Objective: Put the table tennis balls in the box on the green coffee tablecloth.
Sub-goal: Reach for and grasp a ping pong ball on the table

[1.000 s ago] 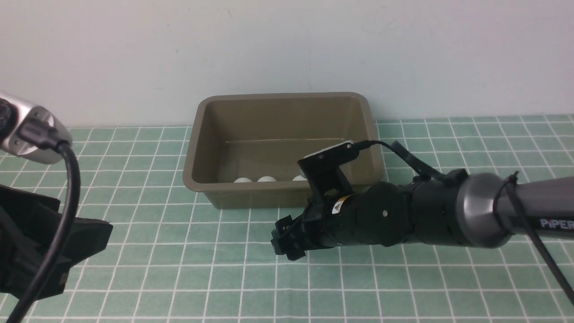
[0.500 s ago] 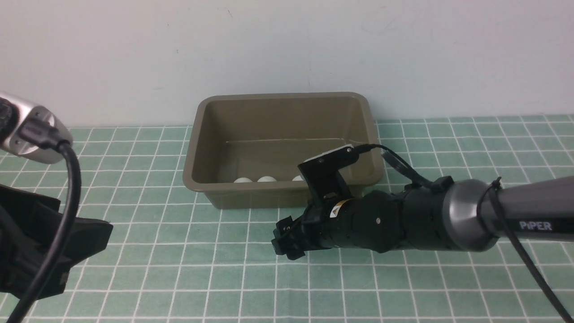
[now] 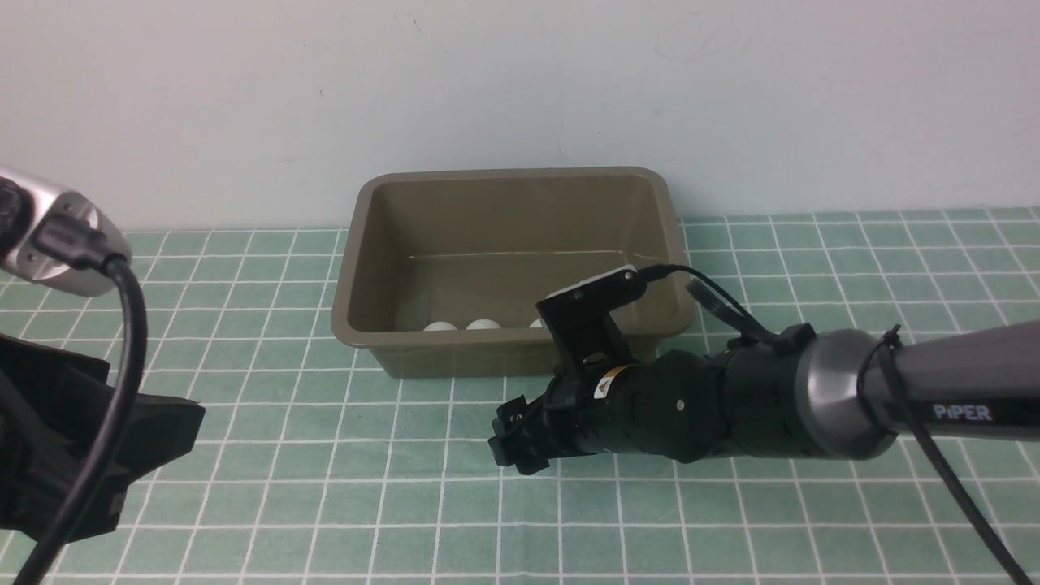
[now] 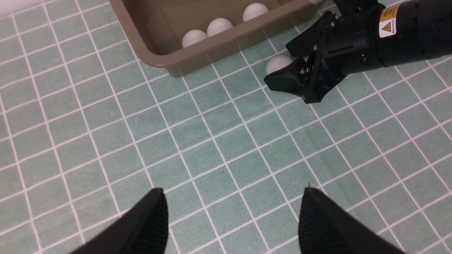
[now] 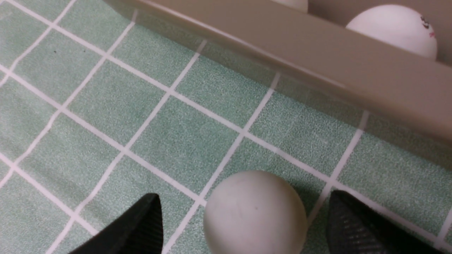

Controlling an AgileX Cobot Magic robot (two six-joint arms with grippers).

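Note:
The olive-brown box (image 3: 357,325) stands on the green checked tablecloth (image 3: 325,487) against the back wall. Three white balls (image 3: 483,324) lie inside along its near wall; they also show in the left wrist view (image 4: 219,26). A fourth ball (image 5: 254,211) lies on the cloth just in front of the box (image 5: 317,70). My right gripper (image 5: 243,208) is open and low, one finger on each side of this ball, with a gap on both sides. In the front view my right gripper (image 3: 512,443) hides that ball. My left gripper (image 4: 231,194) is open and empty over bare cloth at the left.
The white wall runs close behind the box. My right arm (image 3: 812,398) reaches in low from the right. My left arm's cable (image 3: 122,325) hangs at the left edge. Bare cloth lies between the two grippers.
My right arm has sunk lower towards the cloth and drawn slightly left. Its fingertips stay at about the same spot. The left arm and the balls in the box have not moved.

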